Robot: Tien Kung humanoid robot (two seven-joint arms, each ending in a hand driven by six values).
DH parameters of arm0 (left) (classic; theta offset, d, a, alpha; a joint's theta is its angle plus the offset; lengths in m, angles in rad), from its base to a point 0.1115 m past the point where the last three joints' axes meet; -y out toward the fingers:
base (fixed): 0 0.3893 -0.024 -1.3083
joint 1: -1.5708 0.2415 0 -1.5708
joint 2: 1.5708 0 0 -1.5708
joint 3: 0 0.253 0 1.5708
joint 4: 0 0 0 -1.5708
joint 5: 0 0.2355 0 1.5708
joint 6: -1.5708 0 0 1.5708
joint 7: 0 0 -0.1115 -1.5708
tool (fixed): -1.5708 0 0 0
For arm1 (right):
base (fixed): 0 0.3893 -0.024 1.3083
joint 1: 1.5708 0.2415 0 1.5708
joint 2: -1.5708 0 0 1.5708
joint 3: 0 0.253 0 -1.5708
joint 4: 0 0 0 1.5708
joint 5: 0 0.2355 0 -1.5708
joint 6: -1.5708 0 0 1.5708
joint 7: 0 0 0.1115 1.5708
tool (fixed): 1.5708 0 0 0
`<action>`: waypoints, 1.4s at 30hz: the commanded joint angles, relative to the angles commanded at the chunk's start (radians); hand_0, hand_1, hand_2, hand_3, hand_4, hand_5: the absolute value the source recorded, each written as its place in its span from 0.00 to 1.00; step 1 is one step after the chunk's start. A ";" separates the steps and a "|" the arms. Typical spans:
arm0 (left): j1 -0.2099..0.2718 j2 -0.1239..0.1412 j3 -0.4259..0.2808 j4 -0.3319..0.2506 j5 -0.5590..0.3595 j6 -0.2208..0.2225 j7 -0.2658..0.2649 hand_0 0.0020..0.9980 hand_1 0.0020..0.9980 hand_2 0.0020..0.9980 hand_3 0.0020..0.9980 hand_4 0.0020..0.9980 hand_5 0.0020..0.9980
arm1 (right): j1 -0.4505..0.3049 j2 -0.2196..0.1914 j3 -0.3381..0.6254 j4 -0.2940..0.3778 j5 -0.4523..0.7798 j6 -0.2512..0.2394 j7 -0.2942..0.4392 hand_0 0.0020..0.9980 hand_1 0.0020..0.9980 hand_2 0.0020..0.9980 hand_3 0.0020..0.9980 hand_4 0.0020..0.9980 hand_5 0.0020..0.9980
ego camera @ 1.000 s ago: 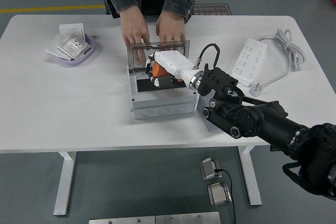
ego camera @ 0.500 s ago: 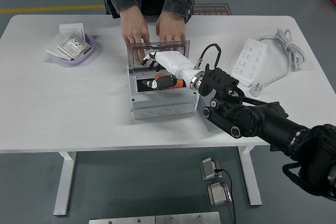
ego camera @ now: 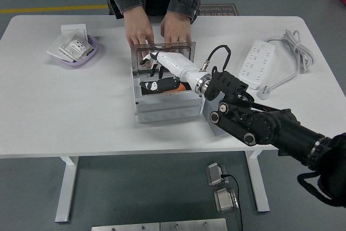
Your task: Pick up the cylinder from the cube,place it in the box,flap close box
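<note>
A grey box (ego camera: 165, 113) stands open at the table's middle. A person's two hands (ego camera: 139, 31) hold its clear lid (ego camera: 162, 48) upright at the back. An orange cylinder (ego camera: 165, 84) lies inside the box. My right hand (ego camera: 155, 64), white with dark fingertips, reaches in from the right. It hovers over the box's back part, just above the cylinder and close to the lid, with fingers spread and holding nothing. A grey block (ego camera: 210, 107), mostly hidden under my arm, sits right of the box. The left arm is out of view.
A purple bowl (ego camera: 86, 58) with several packets stands at the back left. A white power strip (ego camera: 257, 63) with its cable (ego camera: 294, 44) lies at the back right. The person stands at the far edge.
The hand let go of the cylinder, which now lies in the box. The hand then lifted and moved back toward the lid with fingers spread.
</note>
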 joint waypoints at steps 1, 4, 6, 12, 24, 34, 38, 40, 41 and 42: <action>0.001 0.000 -0.001 0.000 -0.001 0.000 0.000 0.71 0.71 0.65 0.77 0.79 0.63 | -0.001 -0.011 0.008 0.021 0.000 0.005 -0.004 0.58 0.36 0.45 0.75 0.82 0.45; 0.003 -0.001 -0.003 0.000 -0.001 0.001 0.000 0.71 0.71 0.65 0.77 0.79 0.63 | 0.002 -0.041 0.041 0.084 -0.004 0.017 -0.013 0.58 0.36 0.45 0.75 0.82 0.45; 0.003 0.000 -0.004 0.000 -0.001 0.002 -0.001 0.71 0.71 0.66 0.77 0.79 0.63 | 0.012 -0.059 0.074 0.112 -0.009 0.024 -0.017 0.56 0.36 0.47 0.74 0.81 0.45; 0.006 0.001 -0.006 0.000 0.000 0.002 0.003 0.71 0.71 0.66 0.77 0.79 0.62 | 0.054 -0.082 0.170 0.086 -0.014 0.045 -0.018 0.52 0.38 0.48 0.72 0.81 0.45; 0.000 0.005 -0.011 0.000 0.009 0.001 0.009 0.71 0.72 0.66 0.76 0.78 0.62 | 0.126 -0.034 0.200 -0.099 0.003 0.071 -0.013 0.58 0.65 0.67 0.61 0.81 0.45; -0.004 0.007 -0.013 0.000 0.014 0.002 0.010 0.71 0.72 0.66 0.76 0.78 0.62 | 0.148 0.020 0.151 -0.216 0.024 0.071 -0.013 0.69 0.68 0.68 0.62 0.81 0.45; -0.007 0.007 -0.012 0.000 0.013 0.002 0.009 0.71 0.73 0.67 0.74 0.78 0.61 | 0.146 0.033 0.139 -0.239 0.028 0.068 -0.009 0.70 0.68 0.67 0.63 0.81 0.45; -0.009 0.007 -0.010 0.000 0.012 0.001 0.008 0.71 0.73 0.67 0.74 0.78 0.61 | 0.144 0.039 0.132 -0.248 0.029 0.067 -0.007 0.70 0.68 0.67 0.63 0.81 0.45; -0.009 0.007 -0.010 0.000 0.012 0.001 0.007 0.71 0.73 0.67 0.73 0.78 0.61 | 0.142 0.040 0.128 -0.252 0.029 0.066 -0.006 0.69 0.68 0.67 0.63 0.81 0.45; -0.010 0.006 -0.010 0.000 0.012 0.001 0.007 0.71 0.73 0.67 0.73 0.78 0.61 | 0.141 0.042 0.124 -0.255 0.029 0.065 -0.005 0.69 0.68 0.67 0.63 0.81 0.45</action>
